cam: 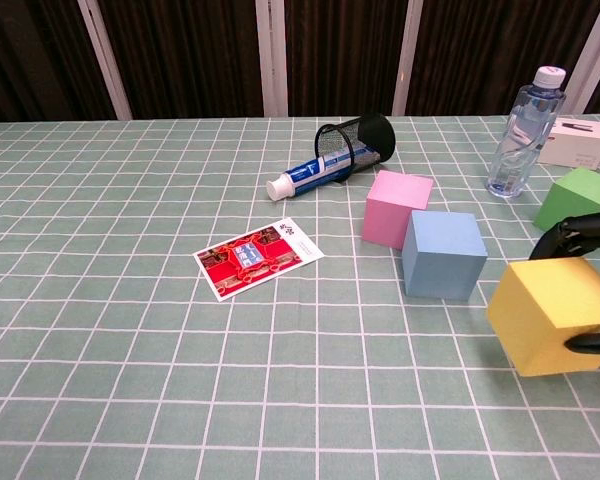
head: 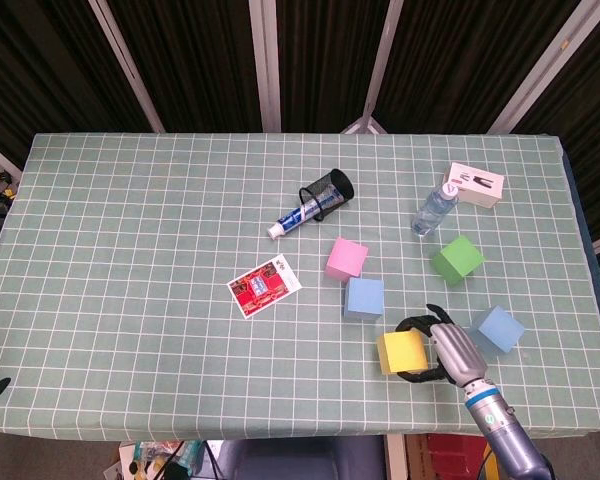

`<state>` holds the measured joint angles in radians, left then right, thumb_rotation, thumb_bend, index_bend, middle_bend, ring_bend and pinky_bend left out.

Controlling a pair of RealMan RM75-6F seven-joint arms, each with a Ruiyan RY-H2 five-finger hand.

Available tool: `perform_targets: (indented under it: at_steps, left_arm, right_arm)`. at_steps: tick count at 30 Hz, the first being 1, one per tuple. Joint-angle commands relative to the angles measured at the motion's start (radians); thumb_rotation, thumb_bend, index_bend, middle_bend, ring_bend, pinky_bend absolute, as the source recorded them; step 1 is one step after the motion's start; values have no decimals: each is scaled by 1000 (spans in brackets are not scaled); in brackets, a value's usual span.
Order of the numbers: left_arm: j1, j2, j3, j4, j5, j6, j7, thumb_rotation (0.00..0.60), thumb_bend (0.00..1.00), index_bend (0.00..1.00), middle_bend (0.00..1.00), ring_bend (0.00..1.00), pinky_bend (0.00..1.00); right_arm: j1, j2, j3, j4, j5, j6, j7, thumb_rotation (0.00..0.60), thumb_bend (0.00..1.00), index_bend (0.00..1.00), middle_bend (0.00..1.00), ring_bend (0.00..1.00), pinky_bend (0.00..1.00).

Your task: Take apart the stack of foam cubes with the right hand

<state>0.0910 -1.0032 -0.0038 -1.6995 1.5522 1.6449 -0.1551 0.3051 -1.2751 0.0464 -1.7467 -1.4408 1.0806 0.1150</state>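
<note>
Main risk I see: the yellow foam cube [head: 400, 352] tips or rolls when I let go. In the chest view [cam: 556, 316] it looks tilted, one corner low near the green checked tablecloth [head: 130, 250], and I can't tell if it's actually down yet. If I release while it's off the cloth, it bounces, and foam bounces unpredictably.

Second risk: the drop spot is tight. The light blue foam cube [head: 364, 298] sits just up-left of the yellow one, with the pink foam cube [head: 346, 258] right behind it. A sideways nudge on release would shove yellow into them.

Third: soft foam is squeezed between the fingers [cam: 580, 226], so it may stick to them as they spread and get dragged.

Positions, left to right: the yellow cube is near the front table edge, directly on the left side of my right hand [head: 442, 352]. The hand grips it from the right, dark fingers wrapped over its far and near faces. Further right, a second light blue foam cube [head: 500, 329] lies just beside the wrist. The green foam cube [head: 457, 259] sits alone further back, nothing on top, so the stack looks undone already.

Left hand is barely visible at the left edge of the head view.
</note>
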Motion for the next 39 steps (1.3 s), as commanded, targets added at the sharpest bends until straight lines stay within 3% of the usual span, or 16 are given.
perform_targets:
  at_steps: [1,6,10,14,21,25,30,39]
  left_arm:
    - [-1,0,1,-1,-1,-3,3,600,183,167,8,0,0]
    - [1,1,1,-3,-1,0,2,600,183,167,8,0,0]
    - [2,2,0,-1,-3,2,-5,600,183,167,8,0,0]
    - [4,3,1,0,-1,6,-9,600,183,167,9,0,0]
    - [3,5,0,1,-1,5,-15,600,183,167,8,0,0]
    - [5,4,0,2,-1,9,-16,600,183,167,8,0,0]
    - [7,3,0,2,1,13,-18,600,183,162,1,0,0]
    - [12,6,-3,13,1,25,-46,600,183,161,0,0,0]
  right_arm:
    - [17,34,-23,-4,-5,-33,-34,600,100,182,242,133,7]
    - [30,84,-38,-29,-19,-51,-40,600,99,39,70,36,0]
    - [27,127,-26,-64,-9,-27,-44,600,100,24,57,28,0]
    - [-13,154,28,-91,20,100,-26,600,99,24,57,38,0]
    - [-82,173,85,-39,72,260,-6,600,97,24,57,52,0]
    - [-141,174,64,22,28,348,49,600,97,24,57,52,0]
    - [-217,159,8,82,-68,468,31,600,97,24,57,47,0]
    - [-271,152,-28,111,-112,526,-75,600,97,25,37,22,0]
